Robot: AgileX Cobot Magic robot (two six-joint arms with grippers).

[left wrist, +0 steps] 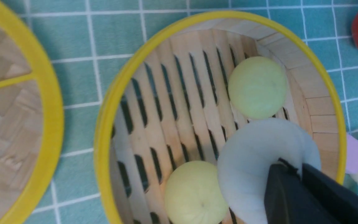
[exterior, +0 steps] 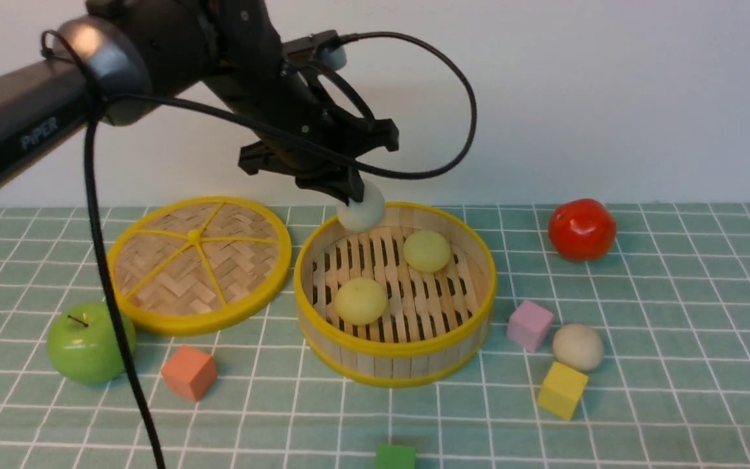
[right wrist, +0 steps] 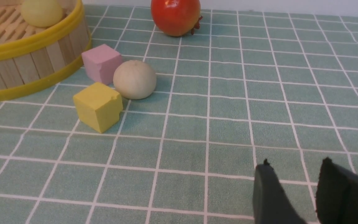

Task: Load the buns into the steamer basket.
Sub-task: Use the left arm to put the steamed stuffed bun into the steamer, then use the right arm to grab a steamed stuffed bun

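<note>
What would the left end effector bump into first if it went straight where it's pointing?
The white bun in the left end effector would lead, probably meeting the basket first; rim or floor is unclear.

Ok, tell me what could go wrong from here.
The left gripper pinches the white bun only by its tips, so it may slip. Released now, it might knock the green buns in the basket. Blocks crowd the cream bun, perhaps hindering a grasp.
</note>
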